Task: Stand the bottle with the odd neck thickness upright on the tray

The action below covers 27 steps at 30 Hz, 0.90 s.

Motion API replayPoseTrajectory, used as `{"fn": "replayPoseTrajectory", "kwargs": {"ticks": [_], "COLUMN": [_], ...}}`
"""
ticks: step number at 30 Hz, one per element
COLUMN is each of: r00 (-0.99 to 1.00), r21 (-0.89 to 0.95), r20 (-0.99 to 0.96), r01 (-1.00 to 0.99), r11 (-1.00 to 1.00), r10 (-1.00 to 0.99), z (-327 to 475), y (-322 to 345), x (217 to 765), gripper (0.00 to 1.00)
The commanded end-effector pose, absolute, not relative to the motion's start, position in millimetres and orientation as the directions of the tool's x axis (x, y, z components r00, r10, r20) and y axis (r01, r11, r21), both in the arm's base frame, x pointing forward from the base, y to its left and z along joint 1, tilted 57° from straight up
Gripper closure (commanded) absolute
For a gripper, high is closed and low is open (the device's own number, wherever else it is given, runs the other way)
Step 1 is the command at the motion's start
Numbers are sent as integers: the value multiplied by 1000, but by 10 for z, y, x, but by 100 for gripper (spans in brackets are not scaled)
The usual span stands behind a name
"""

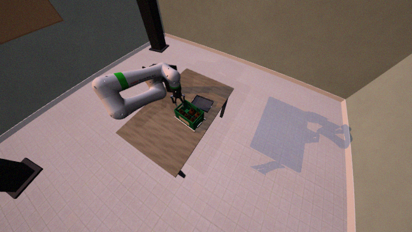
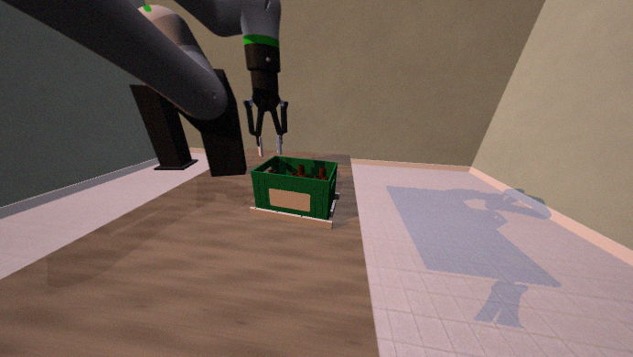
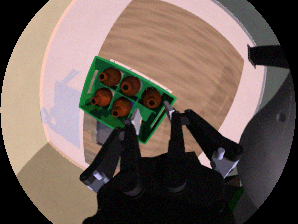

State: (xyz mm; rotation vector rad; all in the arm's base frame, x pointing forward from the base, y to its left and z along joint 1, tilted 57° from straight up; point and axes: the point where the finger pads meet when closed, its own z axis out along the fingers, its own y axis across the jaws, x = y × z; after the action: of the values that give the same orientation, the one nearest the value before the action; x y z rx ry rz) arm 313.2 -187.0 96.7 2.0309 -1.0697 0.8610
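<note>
- Top view: the green crate (image 1: 190, 117) stands on the wooden table (image 1: 155, 140), the dark tray (image 1: 202, 103) just beside it; the gripper (image 1: 177, 102) hangs over the crate's edge.
- Exterior view: fingers (image 2: 260, 147) partly spread, gripping nothing, above the crate's rear left corner; brown bottles (image 2: 300, 170) stand inside.
- Wrist view: five bottles (image 3: 131, 86) fill the crate, necks too small to compare.
</note>
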Motion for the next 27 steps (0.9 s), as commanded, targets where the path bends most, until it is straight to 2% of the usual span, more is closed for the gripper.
{"fn": "replayPoseTrajectory", "kwargs": {"ticks": [1, 27], "r00": [443, 443], "r21": [252, 252], "r20": [796, 796], "r01": [-862, -862], "r11": [-440, -440], "r10": [-412, -412], "z": [958, 807], "y": [-1882, -2123], "x": [3135, 3205], "gripper": [56, 56]}}
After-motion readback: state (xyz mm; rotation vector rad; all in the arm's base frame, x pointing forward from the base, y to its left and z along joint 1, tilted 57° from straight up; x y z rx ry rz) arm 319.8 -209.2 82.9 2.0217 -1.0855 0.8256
